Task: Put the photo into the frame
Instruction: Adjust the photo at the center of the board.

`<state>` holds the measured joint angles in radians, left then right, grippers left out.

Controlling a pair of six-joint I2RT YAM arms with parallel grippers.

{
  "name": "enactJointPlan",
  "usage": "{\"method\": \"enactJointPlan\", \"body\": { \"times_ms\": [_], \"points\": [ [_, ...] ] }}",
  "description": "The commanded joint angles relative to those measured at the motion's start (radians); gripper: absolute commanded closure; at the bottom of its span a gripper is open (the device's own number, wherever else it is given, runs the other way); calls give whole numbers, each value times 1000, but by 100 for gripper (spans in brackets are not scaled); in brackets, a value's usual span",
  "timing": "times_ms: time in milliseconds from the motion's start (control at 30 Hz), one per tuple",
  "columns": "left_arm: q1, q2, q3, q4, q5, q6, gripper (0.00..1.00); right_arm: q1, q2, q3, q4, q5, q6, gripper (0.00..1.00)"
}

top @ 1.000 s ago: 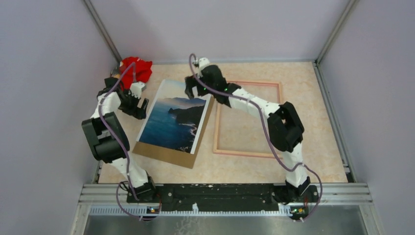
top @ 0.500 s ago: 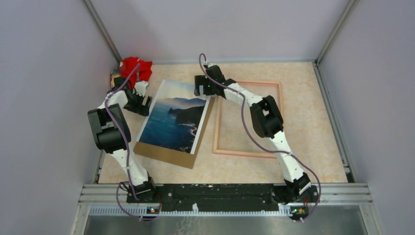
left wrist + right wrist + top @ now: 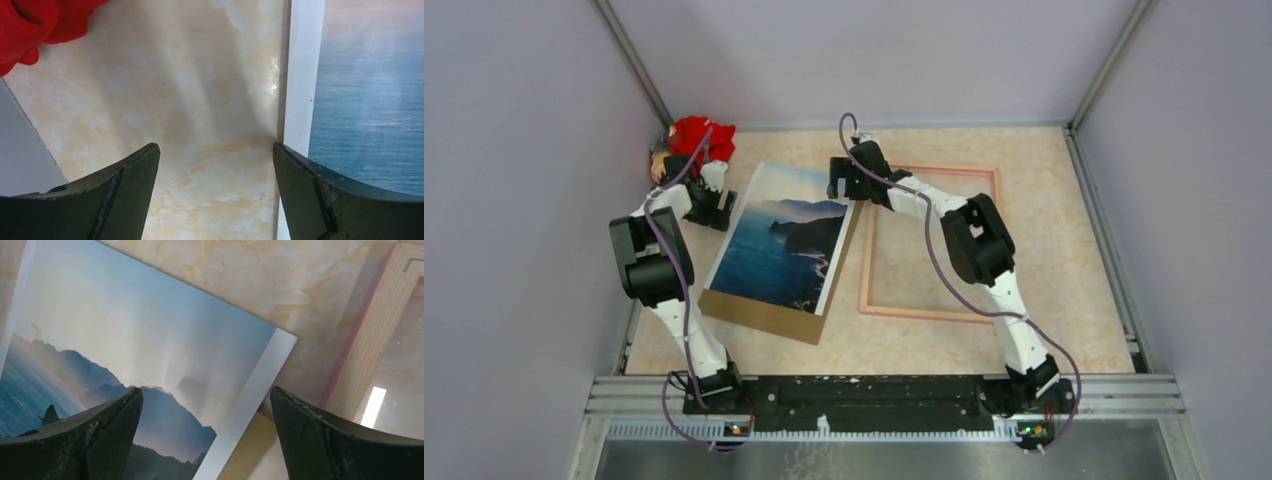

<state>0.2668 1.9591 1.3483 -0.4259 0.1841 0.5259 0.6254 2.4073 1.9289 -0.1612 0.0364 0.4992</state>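
Approach is our step, with left gripper (image 3: 715,206) and right gripper (image 3: 838,184), jaws open and empty, flanking the photo (image 3: 779,243), whose far corners we must pinch next.

Both arms share one build: white link segments joined by bulky black joint housings. A thin purple cable (image 3: 686,325) trails along the left arm (image 3: 650,265) and loops at its black base. A matching one (image 3: 930,262) follows the right arm (image 3: 977,240). The left gripper (image 3: 215,148) has two dark, greenish-black fingers (image 3: 125,192), curved and tapering to blunt tips. The fingers (image 3: 325,437) of the right gripper (image 3: 206,391) look alike, with scuffed, pale-flecked edges.
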Motion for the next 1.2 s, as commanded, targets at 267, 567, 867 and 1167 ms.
{"method": "enactJointPlan", "body": {
  "times_ms": [267,567,867,1167],
  "points": [
    [-34,14,-49,54,-35,-5,10,-13,-75,-23,-53,78,23,1],
    [-35,14,-67,63,-40,3,10,-36,-41,-16,-57,67,53,1],
    [-37,8,-66,64,-40,8,10,-40,48,111,-170,83,60,2],
    [-51,1,-76,71,-35,8,10,-40,120,207,-253,47,123,3]
  ]
}}
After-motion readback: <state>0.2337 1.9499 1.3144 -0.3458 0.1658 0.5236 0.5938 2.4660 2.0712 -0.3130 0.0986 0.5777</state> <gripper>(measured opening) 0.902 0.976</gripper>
